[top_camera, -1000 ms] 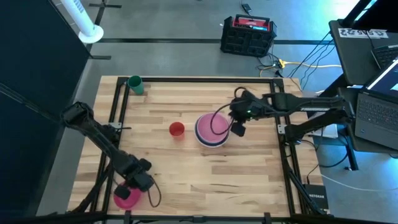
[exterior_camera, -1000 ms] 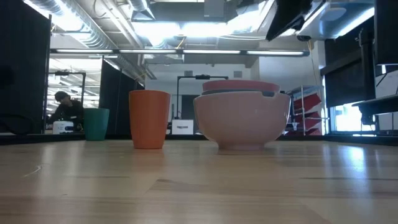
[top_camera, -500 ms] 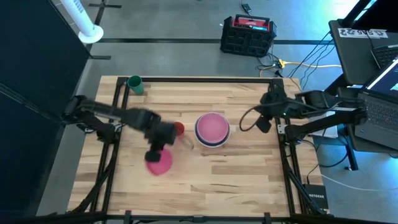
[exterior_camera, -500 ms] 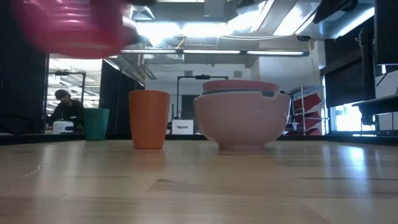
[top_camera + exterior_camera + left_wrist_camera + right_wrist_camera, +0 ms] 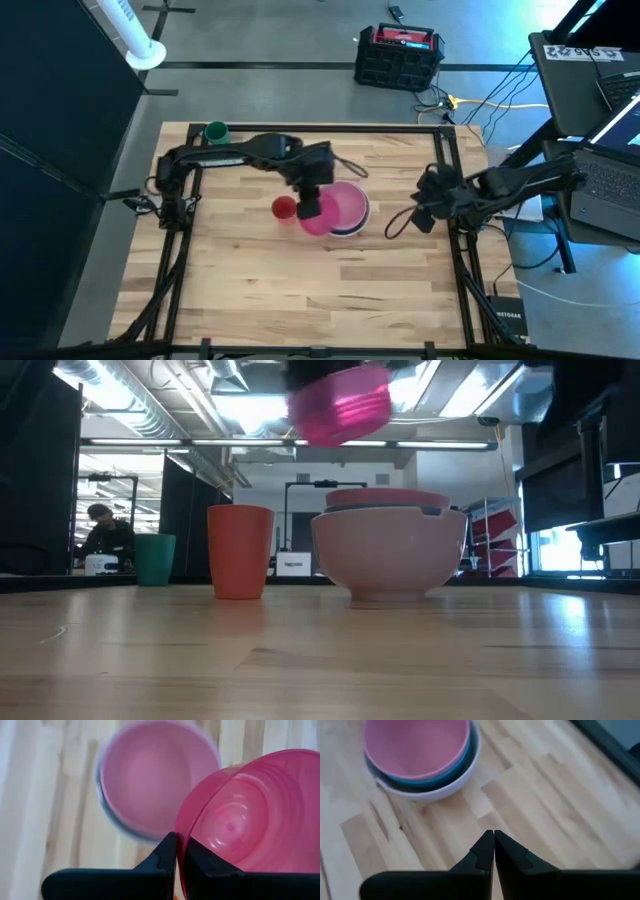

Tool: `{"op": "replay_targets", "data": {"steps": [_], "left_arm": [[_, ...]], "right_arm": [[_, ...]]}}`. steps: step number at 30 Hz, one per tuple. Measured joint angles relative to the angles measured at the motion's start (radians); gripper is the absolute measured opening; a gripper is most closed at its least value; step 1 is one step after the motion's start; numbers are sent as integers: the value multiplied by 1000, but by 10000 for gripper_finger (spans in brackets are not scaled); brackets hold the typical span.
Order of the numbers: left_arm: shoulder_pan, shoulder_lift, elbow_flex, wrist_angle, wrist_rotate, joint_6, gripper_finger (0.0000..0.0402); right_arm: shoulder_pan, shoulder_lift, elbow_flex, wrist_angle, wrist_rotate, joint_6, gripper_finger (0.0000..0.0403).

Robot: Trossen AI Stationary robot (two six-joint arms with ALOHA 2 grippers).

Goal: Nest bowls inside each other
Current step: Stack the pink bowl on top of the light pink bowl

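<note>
A magenta bowl (image 5: 322, 218) hangs in the air over the near left part of a stack of nested bowls (image 5: 357, 203), with my left gripper (image 5: 310, 203) shut on it. In the low view the magenta bowl (image 5: 340, 405) floats well above the stack (image 5: 390, 550). A pale pink bowl (image 5: 150, 780) lies topmost in the stack, teal and white ones (image 5: 427, 787) under it; the white one stands on the table. My right gripper (image 5: 493, 837) is shut on nothing, near the table's right edge (image 5: 418, 218). My left gripper holds the magenta bowl by its rim (image 5: 179, 834), one finger (image 5: 165, 855) outside the wall and one (image 5: 195, 860) inside. The fingers slant down from the table's left side. The bowl is lifted clear and tilted, above the pale pink bowl.
A small red cup (image 5: 283, 207) stands just left of the stack, close under my left arm. A green cup (image 5: 215, 132) stands at the far left corner. Black rails (image 5: 450, 180) frame the table; bare wood lies on the near half.
My left gripper has swung up from the near left corner toward the table's middle, rolling as it went, and has carried the magenta bowl clear of the table to above the stack. My right gripper has drawn back from the stack toward the right edge.
</note>
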Motion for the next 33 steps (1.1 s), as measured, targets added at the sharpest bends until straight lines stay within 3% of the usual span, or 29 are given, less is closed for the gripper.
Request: {"op": "replay_targets", "data": {"steps": [6,19,25,33], "left_arm": [[46,130,132,63,-15,30,0],[71,278,133,40,-11,94,0],[75,290,133,55,-8,135,0],[95,309,133,55,103,149,33]], "right_arm": [[50,-2,-96,109,-3,84,0],[71,-3,-101,117,-2,128,0],[72,-3,-101,119,-2,129,0],[71,-3,-101,121,-4,129,0]]}}
